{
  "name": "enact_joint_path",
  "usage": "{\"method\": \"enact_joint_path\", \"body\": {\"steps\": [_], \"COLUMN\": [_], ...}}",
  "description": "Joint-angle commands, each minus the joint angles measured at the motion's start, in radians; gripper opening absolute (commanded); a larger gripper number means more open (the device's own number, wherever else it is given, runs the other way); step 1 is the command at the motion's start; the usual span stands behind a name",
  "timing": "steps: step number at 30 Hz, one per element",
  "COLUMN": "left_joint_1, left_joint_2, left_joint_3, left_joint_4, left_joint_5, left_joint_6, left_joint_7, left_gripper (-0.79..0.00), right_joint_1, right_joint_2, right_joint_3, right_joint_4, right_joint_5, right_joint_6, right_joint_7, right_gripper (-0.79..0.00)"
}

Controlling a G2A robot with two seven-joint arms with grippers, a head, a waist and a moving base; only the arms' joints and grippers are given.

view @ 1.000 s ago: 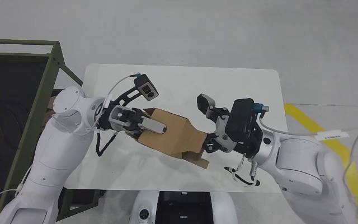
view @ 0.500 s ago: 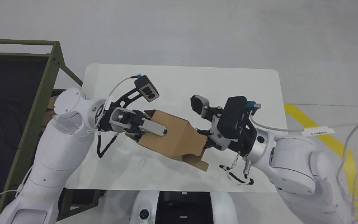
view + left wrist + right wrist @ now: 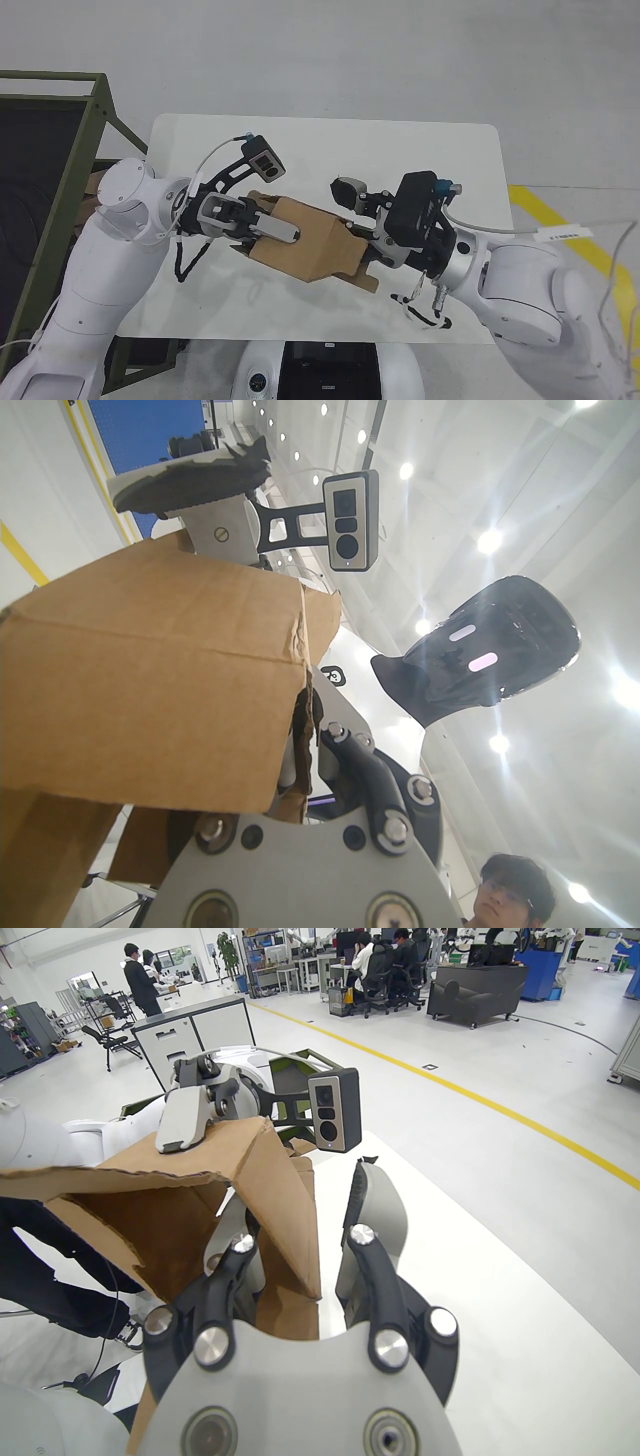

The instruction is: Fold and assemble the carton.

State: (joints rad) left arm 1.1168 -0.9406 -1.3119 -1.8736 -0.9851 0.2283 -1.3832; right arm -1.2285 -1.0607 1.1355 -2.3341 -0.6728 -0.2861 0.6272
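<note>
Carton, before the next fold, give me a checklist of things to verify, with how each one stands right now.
1. Left claw holds the carton: ok, shut on its panel, one finger on top.
2. Right claw straddles the carton's end panel: ok, one finger inside, one outside.
3. Right claw clamped on that panel: not ok, jaws open, outer finger apart from the cardboard.
4. Carton squared up: not ok, body skewed, end flaps loose.
5. Cardboard edges intact: not ok, ragged tears show.
6. Carton resting on the table: cannot tell.
</note>
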Motion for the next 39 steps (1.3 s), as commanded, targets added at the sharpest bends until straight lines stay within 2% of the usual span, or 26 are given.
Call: {"method": "enact_joint_path", "body": {"steps": [1, 4, 8, 12, 15, 21, 25, 26, 28, 29, 33, 39], "left_joint_1": [-0.002, -0.004, -0.008, -0.010, -0.011, -0.012, -0.012, -0.011, -0.010, -0.010, -0.009, -0.005], "left_joint_2": [0.000, -0.001, -0.001, -0.002, -0.002, -0.002, -0.002, -0.002, -0.002, -0.002, -0.003, -0.004], "left_joint_3": [0.001, 0.002, 0.002, 0.002, 0.002, 0.000, -0.001, -0.001, -0.002, -0.002, -0.005, -0.019], "left_joint_4": [0.001, 0.004, 0.010, 0.014, 0.016, 0.017, 0.017, 0.017, 0.016, 0.015, 0.014, 0.006], "left_joint_5": [0.000, -0.002, -0.003, -0.004, -0.006, -0.006, -0.007, -0.008, -0.008, -0.007, -0.008, -0.008], "left_joint_6": [0.000, -0.001, 0.002, 0.003, 0.002, 0.003, 0.007, 0.006, 0.006, 0.006, -0.004, -0.030], "left_joint_7": [0.000, -0.001, -0.003, -0.006, -0.009, -0.011, -0.011, -0.009, -0.008, -0.008, -0.001, 0.020], "left_gripper": [-0.785, -0.785, -0.785, -0.785, -0.785, -0.785, -0.785, -0.785, -0.785, -0.785, -0.785, -0.785], "right_joint_1": [0.002, 0.004, 0.009, 0.015, 0.020, 0.026, 0.029, 0.030, 0.030, 0.030, 0.022, -0.017], "right_joint_2": [-0.001, -0.001, -0.003, -0.005, -0.006, -0.008, -0.009, -0.009, -0.010, -0.010, -0.009, -0.003], "right_joint_3": [0.000, 0.000, -0.003, -0.007, -0.009, -0.013, -0.015, -0.015, -0.015, -0.015, -0.001, 0.055], "right_joint_4": [0.002, 0.004, 0.008, 0.011, 0.012, 0.012, 0.013, 0.013, 0.013, 0.013, 0.008, -0.011], "right_joint_5": [0.001, 0.002, 0.002, 0.003, 0.004, 0.005, 0.006, 0.007, 0.007, 0.007, 0.008, 0.008], "right_joint_6": [-0.001, 0.000, 0.000, 0.002, 0.002, 0.004, 0.004, 0.004, 0.006, 0.007, 0.013, 0.011], "right_joint_7": [0.001, 0.000, 0.000, 0.002, 0.001, 0.008, 0.010, 0.011, 0.011, 0.012, 0.013, 0.008], "right_gripper": [-0.505, -0.496, -0.520, -0.582, -0.560, -0.591, -0.570, -0.548, -0.400, -0.163, -0.065, -0.034]}}
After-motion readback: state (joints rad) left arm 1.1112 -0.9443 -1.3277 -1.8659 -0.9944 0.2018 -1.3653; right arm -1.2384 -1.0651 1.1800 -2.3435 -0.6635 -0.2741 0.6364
